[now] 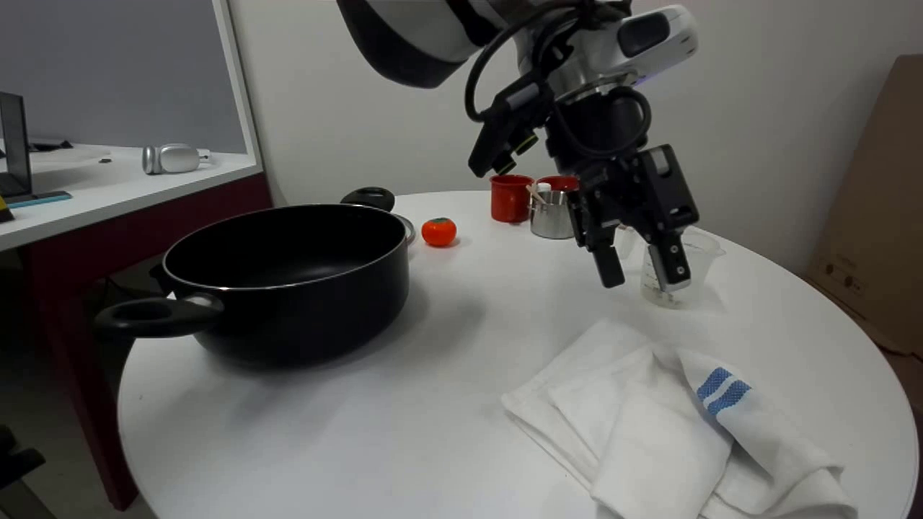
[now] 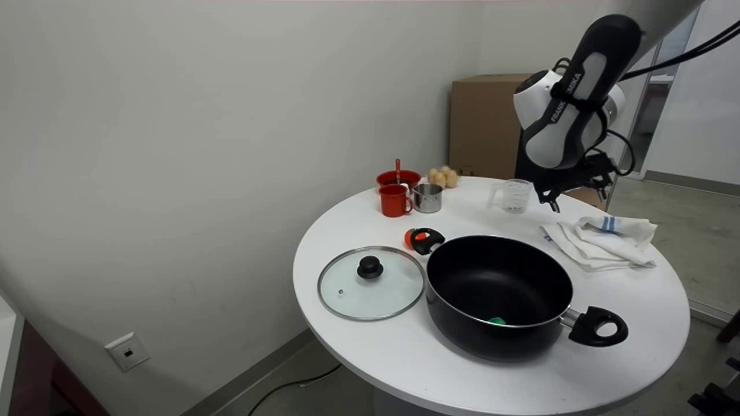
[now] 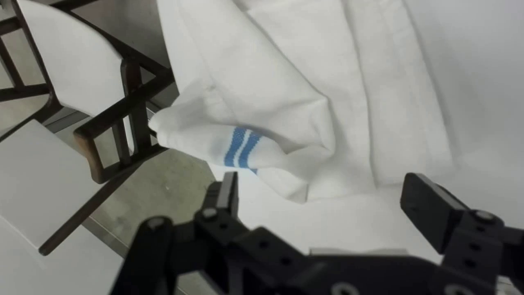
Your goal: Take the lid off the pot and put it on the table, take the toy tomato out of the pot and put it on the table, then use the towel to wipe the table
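Note:
My gripper is open and empty above the white table (image 1: 303, 447), in both exterior views (image 1: 644, 282) (image 2: 578, 203) and in the wrist view (image 3: 319, 186). The white towel with blue stripes (image 1: 649, 432) lies crumpled on the table, below and apart from the fingers; it also shows in the wrist view (image 3: 286, 73) and an exterior view (image 2: 607, 245). The black pot (image 1: 310, 310) (image 2: 491, 341) stands uncovered. The glass lid (image 2: 370, 297) lies on the table beside it. The toy tomato (image 1: 438, 232) sits on the table near a pot handle, partly hidden in an exterior view (image 2: 409, 239).
A clear measuring cup (image 1: 667, 281) (image 2: 516, 196) stands near the gripper. A red mug (image 2: 393, 200), a red bowl (image 2: 399, 176), a metal cup (image 2: 428, 198) and egg-like things (image 2: 444, 177) stand at the wall side. A green thing (image 2: 496, 320) shows inside the pot. Chairs (image 3: 123, 119) stand beyond the table edge.

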Controlling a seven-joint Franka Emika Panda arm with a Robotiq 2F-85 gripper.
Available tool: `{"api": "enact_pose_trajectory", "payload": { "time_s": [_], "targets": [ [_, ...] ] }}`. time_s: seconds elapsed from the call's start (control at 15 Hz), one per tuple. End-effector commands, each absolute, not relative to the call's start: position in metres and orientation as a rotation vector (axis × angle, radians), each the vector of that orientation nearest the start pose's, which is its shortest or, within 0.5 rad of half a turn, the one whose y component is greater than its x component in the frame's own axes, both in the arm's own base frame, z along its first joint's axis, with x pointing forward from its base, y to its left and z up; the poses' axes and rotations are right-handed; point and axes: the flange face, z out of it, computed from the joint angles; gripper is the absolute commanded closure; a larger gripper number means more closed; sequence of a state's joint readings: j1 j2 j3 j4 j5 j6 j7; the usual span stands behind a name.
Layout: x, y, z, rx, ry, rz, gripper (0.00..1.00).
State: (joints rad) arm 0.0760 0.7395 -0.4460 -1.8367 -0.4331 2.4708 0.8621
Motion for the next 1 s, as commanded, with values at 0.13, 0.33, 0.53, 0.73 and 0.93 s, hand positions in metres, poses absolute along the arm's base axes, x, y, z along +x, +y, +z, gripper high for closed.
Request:
{"api": "enact_pose_trajectory", "payload": {
  "time_s": [0.13, 0.33, 0.53, 0.73, 0.93],
  "targets": [
    [0.6, -0.225, 0.162, 2.374, -1.024, 0.212, 0.0],
    [0.574, -0.242, 0.165, 2.436, -1.196, 0.269, 0.0],
    [0.549, -0.258, 0.163, 2.525, -1.298, 0.308, 0.0],
    [0.526, -0.271, 0.154, 2.649, -1.33, 0.33, 0.0],
    [0.513, -0.282, 0.147, 2.78, -1.386, 0.335, 0.0]
  ]
}}
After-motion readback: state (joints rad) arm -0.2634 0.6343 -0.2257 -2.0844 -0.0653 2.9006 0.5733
